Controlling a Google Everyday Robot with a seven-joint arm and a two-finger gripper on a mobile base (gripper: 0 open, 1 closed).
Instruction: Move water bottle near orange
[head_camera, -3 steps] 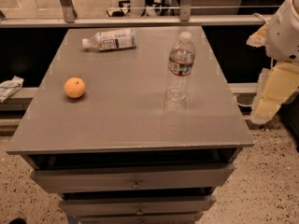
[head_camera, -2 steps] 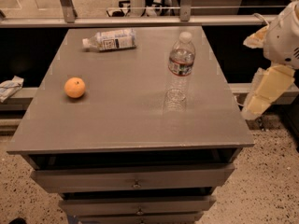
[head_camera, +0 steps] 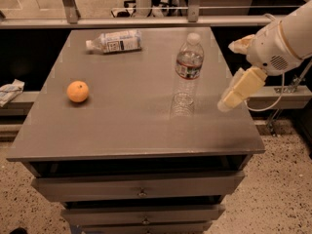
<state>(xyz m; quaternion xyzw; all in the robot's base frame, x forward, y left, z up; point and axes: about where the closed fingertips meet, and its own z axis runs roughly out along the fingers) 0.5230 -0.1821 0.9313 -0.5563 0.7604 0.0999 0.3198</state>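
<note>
Camera view shows the gripper (head_camera: 229, 74) at the worktop's (head_camera: 122, 130) right edge, jaws spread and empty, near the upright water bottle (head_camera: 186, 74) — well apart from the orange (head_camera: 78, 91) — which a glancing approach could topple.

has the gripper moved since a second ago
Yes. The gripper has shifted left, from outside the table's right edge to inside it, toward the water bottle.
</note>
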